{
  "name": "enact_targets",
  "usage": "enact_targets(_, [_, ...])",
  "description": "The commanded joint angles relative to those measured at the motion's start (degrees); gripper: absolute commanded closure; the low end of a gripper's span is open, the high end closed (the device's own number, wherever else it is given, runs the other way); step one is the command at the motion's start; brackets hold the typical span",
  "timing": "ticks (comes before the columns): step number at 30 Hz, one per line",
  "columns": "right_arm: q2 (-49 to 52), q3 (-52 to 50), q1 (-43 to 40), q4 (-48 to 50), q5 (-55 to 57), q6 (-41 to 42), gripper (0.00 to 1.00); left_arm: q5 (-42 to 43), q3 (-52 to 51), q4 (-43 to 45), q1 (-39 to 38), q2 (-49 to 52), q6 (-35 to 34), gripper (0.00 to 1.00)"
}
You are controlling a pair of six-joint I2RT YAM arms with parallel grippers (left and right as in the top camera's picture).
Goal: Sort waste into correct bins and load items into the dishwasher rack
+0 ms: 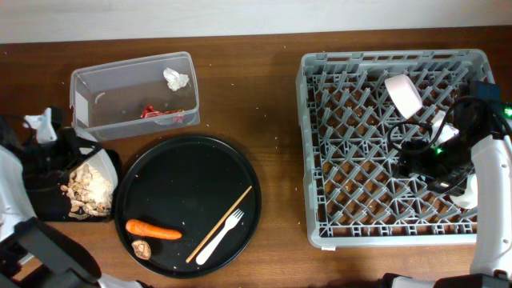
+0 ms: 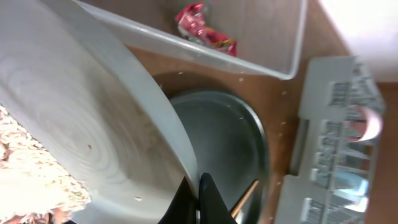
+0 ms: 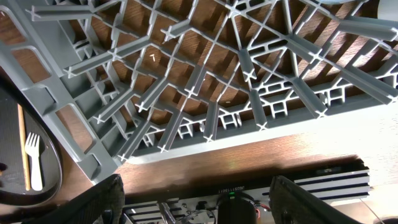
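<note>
Seen from overhead, the dishwasher rack (image 1: 312, 160) is sitting on the right side of the bench (image 1: 272, 96). The pale pink bowl (image 1: 404, 94) is lying on its side among the pegs near the rack's far edge. The right arm (image 1: 490, 184) is reaching over the rack's right part. At the far left, the clear tub (image 1: 80, 104) is holding the crumpled tissue (image 1: 176, 78) and the red wrapper (image 1: 152, 112). In front of it the round black tray (image 1: 184, 184) is carrying the carrot (image 1: 154, 231) and the brown lump (image 1: 142, 249). Also on it are the white fork (image 1: 218, 240) and the chopstick (image 1: 219, 225), which are lying just beside each other. The white plate (image 1: 100, 172) is tilting over the shallow black tray (image 1: 48, 210), with the food scraps (image 1: 84, 192) piling at its lower end.

In the left wrist view, the left tool (image 2: 198, 196) is pinching the plate's rim, its jaws closed tight on it. The plate's white face is filling the left half of the picture, with scraps showing at the lower left. The wrapper is lying in the tub beyond.

In the right wrist view, the right tool (image 3: 205, 190) is hanging over the near edge of the rack's grid. Its jaws are standing wide apart and are gripping nothing. The fork and chopstick are showing at the far left.
</note>
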Motion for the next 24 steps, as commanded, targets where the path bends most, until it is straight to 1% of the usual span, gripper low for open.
enact_targets(1, [-1.2, -0.5, 0.0, -0.1, 0.7, -0.2, 0.22, 7.7, 0.9, -0.7, 2.9, -1.4, 2.7, 1.0])
enact_targets(5, [-1.2, -0.5, 0.0, -0.1, 0.7, -0.2, 0.22, 12.5, 0.9, -1.1, 5.7, -1.5, 2.9, 1.0])
enact_targets(12, [-1.2, -0.5, 0.0, 0.1, 1.2, -0.2, 0.22, 15.4, 0.9, -1.3, 9.4, -3.6, 3.4, 1.0])
enact_targets(14, [-1.2, -0.5, 0.0, 0.1, 1.2, -0.2, 0.22, 21.5, 0.9, -1.9, 9.9, -3.6, 8.3, 1.0])
enact_targets(15, [-1.2, -0.5, 0.0, 0.1, 1.2, -0.2, 0.22, 23.2, 0.9, -2.2, 9.9, -3.6, 9.6, 1.0])
enact_targets(17, [-1.2, -0.5, 0.0, 0.1, 1.2, -0.2, 0.22, 20.4, 0.9, -2.1, 9.9, -3.6, 9.7, 1.0])
enact_targets(18, [-1.2, -0.5, 0.0, 0.1, 1.2, -0.2, 0.22, 21.4, 0.9, -2.6, 9.9, -3.6, 10.2, 1.0])
enact_targets(20, [-1.2, -0.5, 0.0, 0.1, 1.2, -0.2, 0.22, 28.0, 0.9, -3.8, 10.0, -3.6, 16.2, 1.0])
enact_targets(21, [-1.2, -0.5, 0.0, 0.1, 1.2, -0.2, 0.22, 27.8, 0.9, -3.5, 10.1, -3.6, 15.0, 1.0])
enact_targets(22, [-1.2, -0.5, 0.0, 0.1, 1.2, -0.2, 0.22, 23.8, 0.9, -2.5, 10.2, -3.6, 10.5, 1.0])
enact_targets(23, [-1.2, -0.5, 0.0, 0.1, 1.2, -0.2, 0.22, 21.2, 0.9, -1.9, 10.2, -3.6, 8.8, 1.0])
enact_targets(24, [-1.2, -0.5, 0.0, 0.1, 1.2, -0.2, 0.22, 21.2, 0.9, -1.9, 10.2, -3.6, 9.4, 1.0])
